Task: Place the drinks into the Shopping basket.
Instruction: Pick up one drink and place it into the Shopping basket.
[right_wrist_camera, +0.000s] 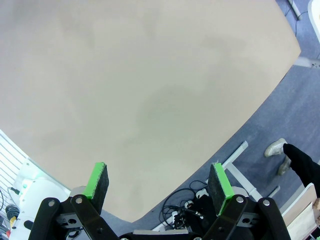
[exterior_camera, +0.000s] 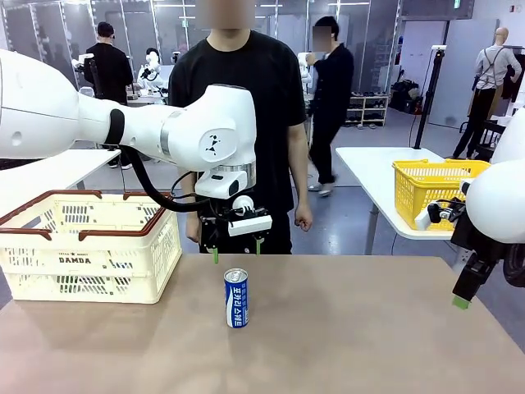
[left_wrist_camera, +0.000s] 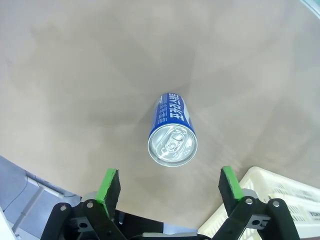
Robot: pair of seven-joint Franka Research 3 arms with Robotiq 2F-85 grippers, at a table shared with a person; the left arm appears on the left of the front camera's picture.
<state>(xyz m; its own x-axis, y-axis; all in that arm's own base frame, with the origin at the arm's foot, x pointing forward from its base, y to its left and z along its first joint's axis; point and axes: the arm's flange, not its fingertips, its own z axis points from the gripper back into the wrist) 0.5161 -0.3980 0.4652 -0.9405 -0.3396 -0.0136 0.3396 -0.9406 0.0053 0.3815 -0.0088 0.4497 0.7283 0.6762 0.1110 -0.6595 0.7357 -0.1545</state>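
Blue can [exterior_camera: 236, 298] upright beneath open left hand [exterior_camera: 238, 251]; right hand [right_wrist_camera: 159, 182] open, mostly visible in front view.

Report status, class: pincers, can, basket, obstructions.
Left pincer open above blue can. Right pincer open, empty. Can upright, outside Shopping basket. Nothing between them.
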